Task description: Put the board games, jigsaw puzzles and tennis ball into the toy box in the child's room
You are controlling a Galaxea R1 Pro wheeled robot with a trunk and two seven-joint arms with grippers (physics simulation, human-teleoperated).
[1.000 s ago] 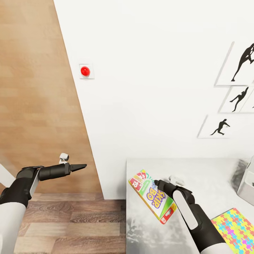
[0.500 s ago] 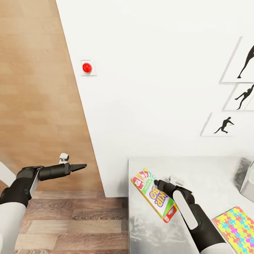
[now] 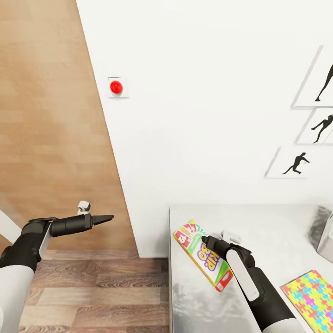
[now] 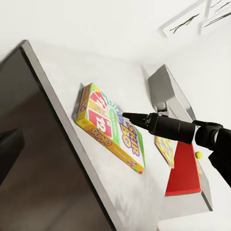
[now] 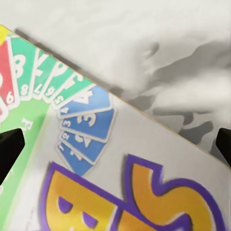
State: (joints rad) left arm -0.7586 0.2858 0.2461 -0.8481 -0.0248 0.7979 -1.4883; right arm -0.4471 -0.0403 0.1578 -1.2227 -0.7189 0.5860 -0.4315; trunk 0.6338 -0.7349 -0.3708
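The right pincer (image 3: 204,240) is open above the board game (image 3: 203,254), a flat yellow, red and green card-game box. The box lies near the far left corner of the light grey counter (image 3: 277,226), close to the counter's left edge. In the left wrist view the same box (image 4: 109,127) lies flat on the grey surface, with the dark fingers (image 4: 137,117) reaching over its cover. In the right wrist view the box cover (image 5: 96,159) sits between the two black fingertips (image 5: 9,149), with the mottled grey counter top behind it.

A jigsaw puzzle (image 3: 311,296), a thin board of bright interlocking pieces, lies flat near the counter's front right. The toy box (image 3: 325,243) shows as a pale grey bin at the counter's right edge, well apart from the board game. A small yellow-green ball (image 4: 198,155) sits far along the counter in the left wrist view.

The left pincer (image 3: 105,218) is open with nothing in it, held out over the wood floor (image 3: 92,291) to the left of the counter. A red button (image 3: 116,86) sits on the white wall (image 3: 199,115).
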